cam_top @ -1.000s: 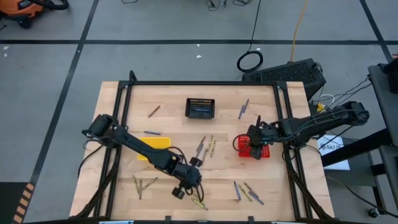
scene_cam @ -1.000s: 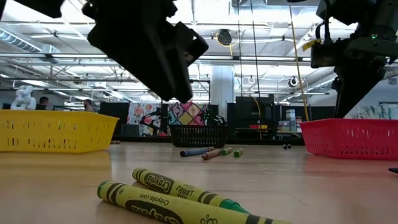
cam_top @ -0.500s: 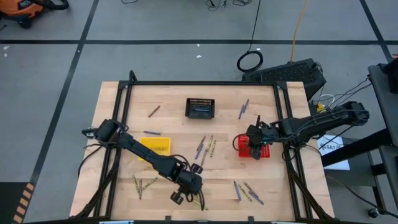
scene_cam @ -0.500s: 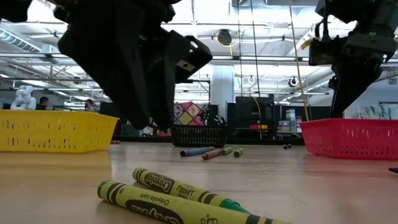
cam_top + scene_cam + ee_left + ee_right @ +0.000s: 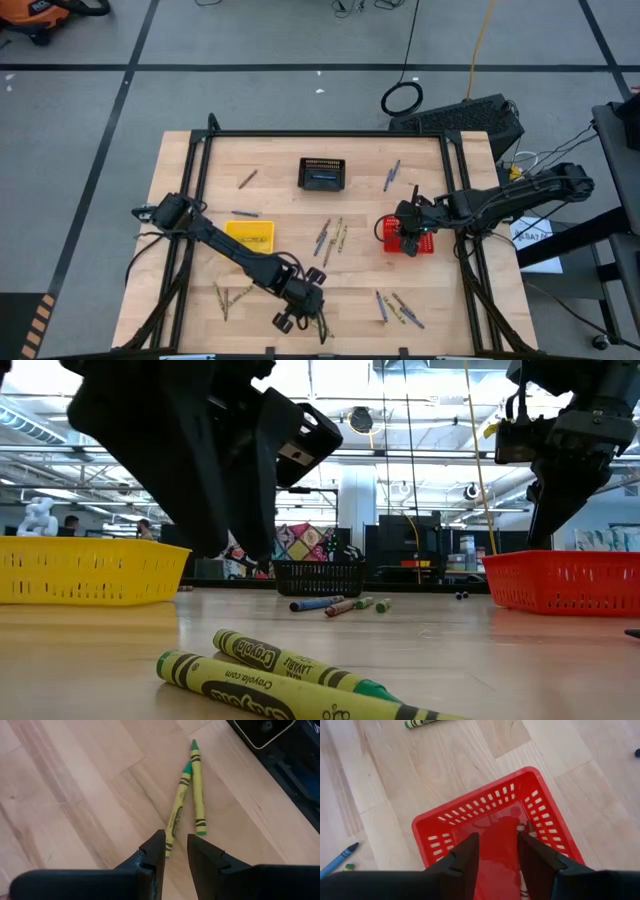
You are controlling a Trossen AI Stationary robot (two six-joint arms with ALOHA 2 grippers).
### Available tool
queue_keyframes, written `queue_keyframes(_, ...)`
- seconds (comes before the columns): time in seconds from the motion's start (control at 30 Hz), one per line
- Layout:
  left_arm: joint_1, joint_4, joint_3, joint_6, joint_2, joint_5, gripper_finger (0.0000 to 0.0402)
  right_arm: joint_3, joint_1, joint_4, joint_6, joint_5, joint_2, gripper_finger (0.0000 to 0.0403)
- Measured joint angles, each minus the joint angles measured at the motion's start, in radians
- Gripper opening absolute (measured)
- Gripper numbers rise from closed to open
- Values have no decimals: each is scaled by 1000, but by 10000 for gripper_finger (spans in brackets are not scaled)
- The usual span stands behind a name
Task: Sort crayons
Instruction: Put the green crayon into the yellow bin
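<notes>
Two yellow-green crayons (image 5: 180,805) lie side by side on the wooden table near its front edge, and they also show in the low view (image 5: 290,680). My left gripper (image 5: 176,851) hangs just above their near ends with a narrow gap between its fingers, touching nothing; in the high view it is at the front centre (image 5: 312,322). My right gripper (image 5: 497,852) is open and empty over the red basket (image 5: 470,815), at the table's right (image 5: 405,238).
A yellow basket (image 5: 262,228) stands left of centre and a black basket (image 5: 322,172) at the far middle. Loose crayons lie at the centre (image 5: 330,238), front left (image 5: 230,296), front right (image 5: 400,308), far left (image 5: 247,178) and far right (image 5: 391,174).
My left gripper has moved toward the table's near edge and down, coming over the two yellow-green crayons. The crayons have stayed where they were.
</notes>
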Motion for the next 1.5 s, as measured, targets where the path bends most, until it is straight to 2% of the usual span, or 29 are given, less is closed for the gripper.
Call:
queue_keyframes(0.23, -1, 56, -1, 1, 46, 13, 84, 0, 0, -1, 15, -2, 0, 121)
queue_keyframes(0.73, 9, 62, -1, 5, 91, 23, 84, 0, 0, 0, 16, -2, 0, 121)
queue_keyframes(1.1, 54, 23, 2, -2, 96, 15, 83, 0, 0, 0, 16, -2, 0, 121)
queue_keyframes(1.2, 63, 7, 3, -2, 101, 16, 70, 0, 0, 1, 16, -2, 0, 121)
queue_keyframes(1.37, 66, 6, 3, 28, 101, 32, 13, 0, 0, 0, 15, -2, 0, 121)
queue_keyframes(1.5, 66, 5, 2, 33, 101, 33, 9, 0, 0, -1, 11, -2, 0, 121)
